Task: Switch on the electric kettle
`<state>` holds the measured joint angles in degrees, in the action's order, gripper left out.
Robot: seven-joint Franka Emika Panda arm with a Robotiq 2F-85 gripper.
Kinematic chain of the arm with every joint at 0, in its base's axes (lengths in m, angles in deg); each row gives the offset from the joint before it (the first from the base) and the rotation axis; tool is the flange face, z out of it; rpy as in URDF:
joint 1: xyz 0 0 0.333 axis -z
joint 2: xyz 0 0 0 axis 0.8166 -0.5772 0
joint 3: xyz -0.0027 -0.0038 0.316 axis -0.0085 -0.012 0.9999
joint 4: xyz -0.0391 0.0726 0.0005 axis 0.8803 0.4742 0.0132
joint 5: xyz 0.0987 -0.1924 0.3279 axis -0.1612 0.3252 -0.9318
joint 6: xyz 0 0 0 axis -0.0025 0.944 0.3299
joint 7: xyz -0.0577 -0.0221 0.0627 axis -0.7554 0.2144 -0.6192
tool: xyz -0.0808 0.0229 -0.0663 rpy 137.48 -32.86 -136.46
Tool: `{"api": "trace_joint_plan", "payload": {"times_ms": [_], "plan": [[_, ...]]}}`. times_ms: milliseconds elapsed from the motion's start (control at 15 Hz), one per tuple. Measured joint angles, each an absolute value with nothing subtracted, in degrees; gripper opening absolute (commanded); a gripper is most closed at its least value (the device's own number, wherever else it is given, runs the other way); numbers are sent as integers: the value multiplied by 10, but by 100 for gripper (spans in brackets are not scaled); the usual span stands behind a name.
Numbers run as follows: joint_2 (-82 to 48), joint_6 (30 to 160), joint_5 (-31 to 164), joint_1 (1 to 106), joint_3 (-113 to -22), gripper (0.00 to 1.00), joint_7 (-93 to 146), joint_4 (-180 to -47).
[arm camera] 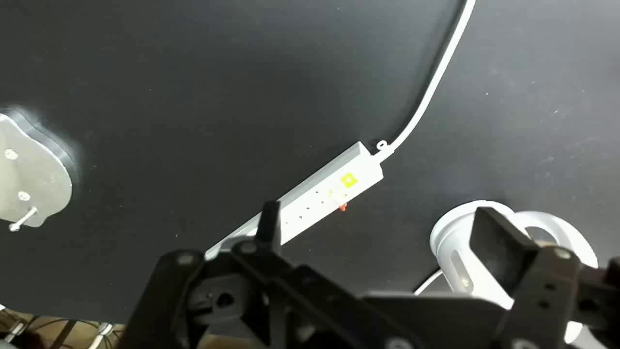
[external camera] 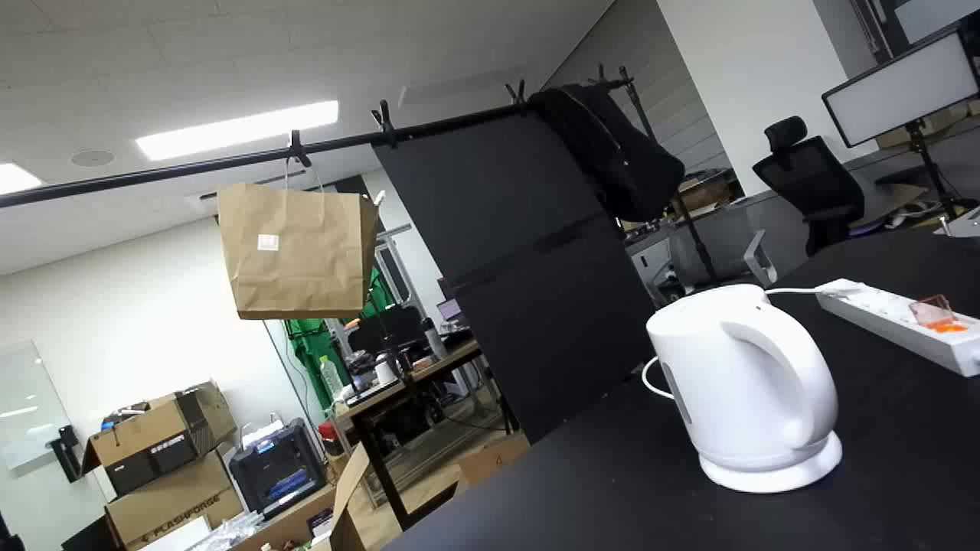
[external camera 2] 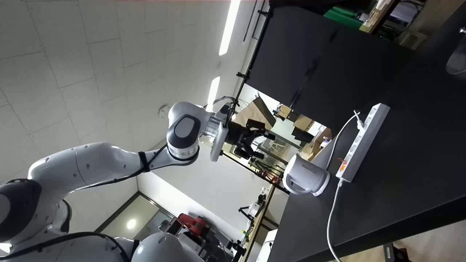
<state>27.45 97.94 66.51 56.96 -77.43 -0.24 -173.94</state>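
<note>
Gripper point(arm camera: 380, 225): nearest in the wrist view, its fingers point(arm camera: 501, 245) spread wide with nothing held, hanging above the level of the power strip point(arm camera: 312, 201).
Fingers: I judge this to be the approach, so I'd bring them together into one blunt tip and descend toward the electric kettle point(external camera: 731, 390), beside the power strip.
Handle point(external camera: 811, 383): I can't make out the kettle's own switch (the orange switch point(external camera: 949, 327) belongs to the power strip, so I'd leave it alone); I'd search around here first, then push gently, since a sideways shove could slide or topple the kettle.
Kettle: upright on its round base point(external camera: 773, 476), near the power strip, closer to its orange-switch end; below the gripper and apart from it, with one finger hiding part of its body in the wrist view.
</note>
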Motion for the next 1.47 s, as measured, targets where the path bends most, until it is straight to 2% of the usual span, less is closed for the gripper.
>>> {"api": "trace_joint_plan", "payload": {"times_ms": [933,1467], "plan": [[269,998,662,569,-768,100,-1,-1739],[161,1125,657,548,-657,100,107,-1688]]}}
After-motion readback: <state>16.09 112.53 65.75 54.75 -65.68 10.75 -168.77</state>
